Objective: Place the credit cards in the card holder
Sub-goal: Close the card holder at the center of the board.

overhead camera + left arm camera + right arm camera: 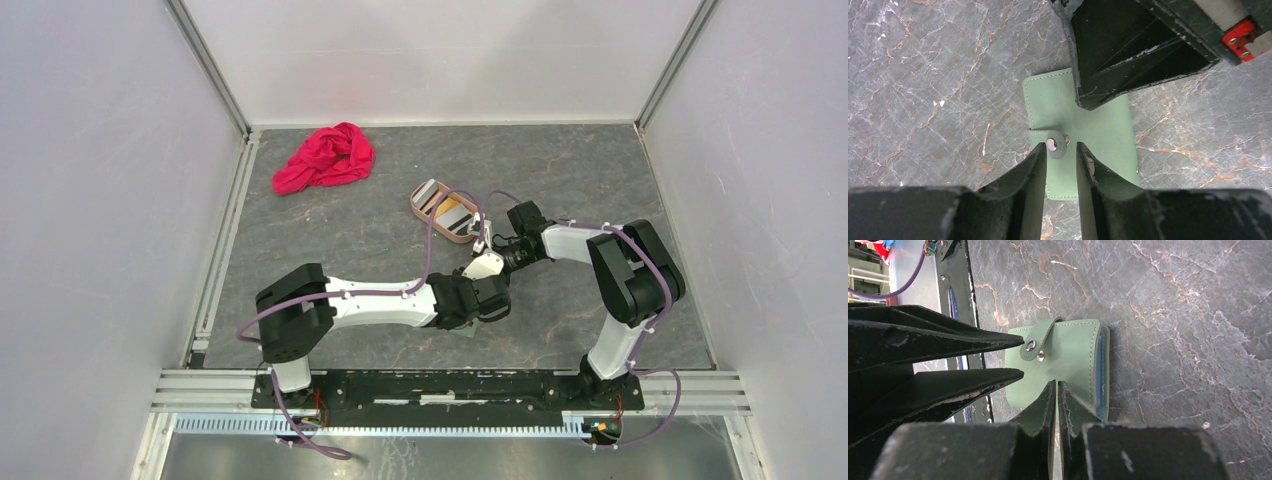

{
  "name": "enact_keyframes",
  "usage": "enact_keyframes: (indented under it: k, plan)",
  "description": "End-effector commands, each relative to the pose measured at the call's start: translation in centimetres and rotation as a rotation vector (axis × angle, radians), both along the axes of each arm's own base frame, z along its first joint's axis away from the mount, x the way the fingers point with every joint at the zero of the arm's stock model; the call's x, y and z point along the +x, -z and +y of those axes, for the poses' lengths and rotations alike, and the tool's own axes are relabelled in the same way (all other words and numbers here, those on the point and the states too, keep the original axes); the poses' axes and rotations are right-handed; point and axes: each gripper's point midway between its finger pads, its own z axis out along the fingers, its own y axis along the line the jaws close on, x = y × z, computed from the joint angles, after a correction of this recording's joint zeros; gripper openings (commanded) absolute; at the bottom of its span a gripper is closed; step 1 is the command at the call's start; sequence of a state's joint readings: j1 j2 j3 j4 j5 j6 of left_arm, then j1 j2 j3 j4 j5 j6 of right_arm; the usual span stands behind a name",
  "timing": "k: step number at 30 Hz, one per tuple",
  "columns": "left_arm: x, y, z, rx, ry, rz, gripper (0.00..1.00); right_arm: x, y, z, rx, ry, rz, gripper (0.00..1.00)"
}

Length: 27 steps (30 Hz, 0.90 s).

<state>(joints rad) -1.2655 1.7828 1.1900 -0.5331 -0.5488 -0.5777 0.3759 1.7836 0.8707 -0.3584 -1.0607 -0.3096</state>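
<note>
Sage-green and folded shut, the holder (1098, 135) lies flat on the counter (600, 170) beneath both arms, its tab (1054, 141) seemingly off the stud (1066, 140) beside it. Left pincer (1060, 150) stands narrow, tips either side of the tab's end, not clearly pinching it. Right pincer (1057, 386) is closed to a sliver and empty, tips bearing on the cover near the stud.

My worry: the tab is small and rounded, so the left pincer could slip off it on closing, or nip the cover too and keep the holder shut. A pull could also drag or lift the whole holder if the right pincer's thin tips skid on the smooth cover.

Containers: the tray (414, 203), just behind the left pincer, holds the cards (443, 210), several overlapping, gold and grey showing. The holder shows only a blue inner edge; no card in it that I can see.
</note>
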Motion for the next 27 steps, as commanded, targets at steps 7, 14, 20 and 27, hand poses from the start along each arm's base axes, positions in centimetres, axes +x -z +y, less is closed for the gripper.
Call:
enact_keyframes:
  k: [7,14,20,27]
  plan:
    - [0.72,-0.24,-0.22,0.037,0.005,-0.044,0.34,0.1,-0.06,0.21,0.009,-0.003,0.005,0.09]
    - [0.9,-0.16,-0.17,0.044,0.0,-0.052,0.28,0.06,-0.06,0.25,0.009,-0.004,0.008,0.09]
    - [0.9,-0.26,-0.34,0.038,0.0,-0.051,0.11,0.04,-0.05,0.23,0.009,-0.004,0.008,0.09]
    - [0.74,-0.96,-1.07,0.01,0.016,-0.039,0.05,0.09,0.08,0.17,0.003,-0.002,0.008,0.09]
